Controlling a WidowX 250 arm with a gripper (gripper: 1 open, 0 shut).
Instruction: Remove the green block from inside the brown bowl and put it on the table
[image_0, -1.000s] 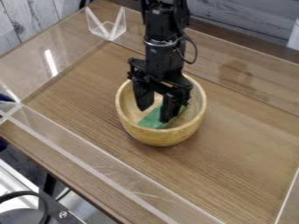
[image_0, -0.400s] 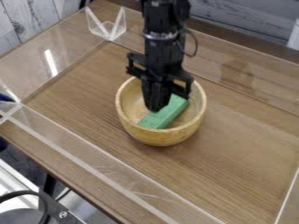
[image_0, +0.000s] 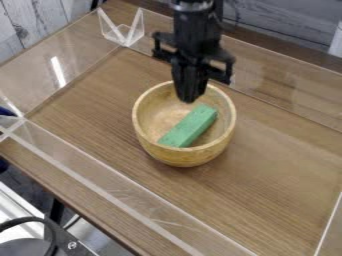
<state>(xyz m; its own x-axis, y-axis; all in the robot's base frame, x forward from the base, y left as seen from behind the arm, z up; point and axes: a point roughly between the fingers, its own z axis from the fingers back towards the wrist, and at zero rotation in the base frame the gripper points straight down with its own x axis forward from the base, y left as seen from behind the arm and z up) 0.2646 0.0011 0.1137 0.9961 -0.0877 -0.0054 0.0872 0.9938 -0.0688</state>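
Observation:
The green block (image_0: 189, 127) lies slanted inside the brown bowl (image_0: 144, 124), which rests near the middle of the table (image_0: 274, 170). My gripper (image_0: 191, 94) hangs above the bowl's far rim, pointing straight down. Its fingers are pressed together and nothing is between them. A gap shows between the fingertips and the block, so the two are apart.
Low clear acrylic walls (image_0: 80, 170) border the tabletop on all sides. A clear folded acrylic piece (image_0: 123, 28) stands at the back left corner. Bare wood lies to the right and in front of the bowl.
The gripper was open down inside the bowl around the block; it shut and rose out of the bowl. The green block stayed in the bowl.

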